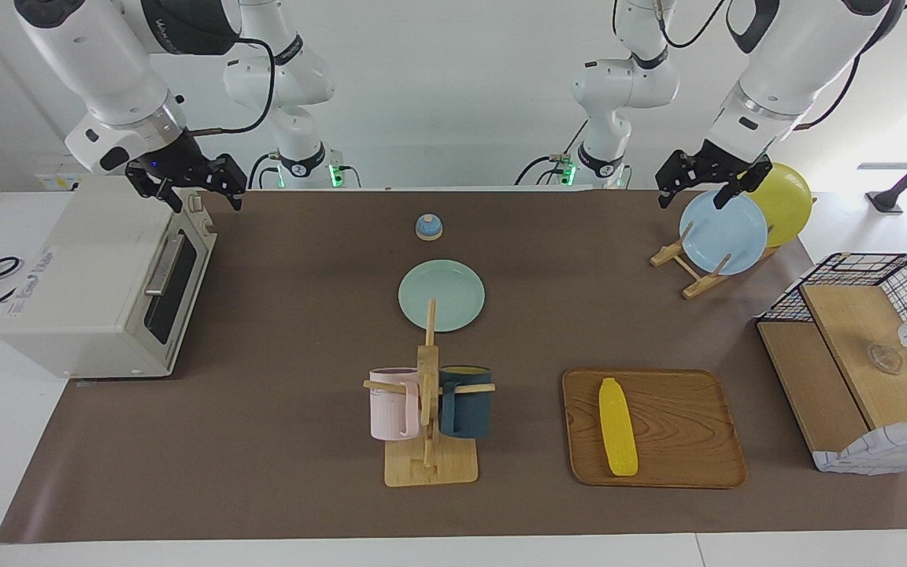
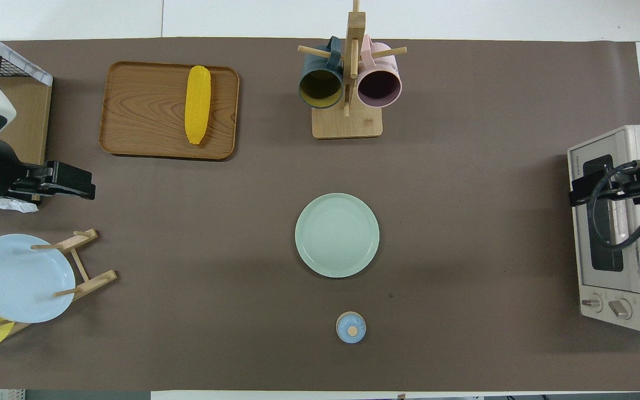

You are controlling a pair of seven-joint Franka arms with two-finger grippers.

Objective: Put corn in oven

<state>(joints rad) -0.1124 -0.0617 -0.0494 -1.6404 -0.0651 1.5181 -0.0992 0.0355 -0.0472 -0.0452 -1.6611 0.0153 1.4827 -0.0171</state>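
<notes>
The corn [image 1: 618, 428] [image 2: 198, 104], a bright yellow cob, lies on a wooden tray [image 1: 682, 465] [image 2: 142, 111] toward the left arm's end of the table, farther from the robots than the plate rack. The off-white oven [image 1: 99, 283] [image 2: 620, 244] stands at the right arm's end with its glass door closed. My left gripper [image 1: 694, 198] [image 2: 89, 190] is open and empty, up in the air beside the plate rack. My right gripper [image 1: 205, 201] [image 2: 573, 197] is open and empty, over the top of the oven by its door.
A mug rack [image 1: 430, 465] holds a pink and a dark blue mug mid-table. A green plate [image 1: 442, 295] and a small blue bell [image 1: 428, 227] lie nearer the robots. A plate rack [image 1: 690, 272] holds blue and yellow plates. A wire basket [image 1: 855, 272] stands beside the tray.
</notes>
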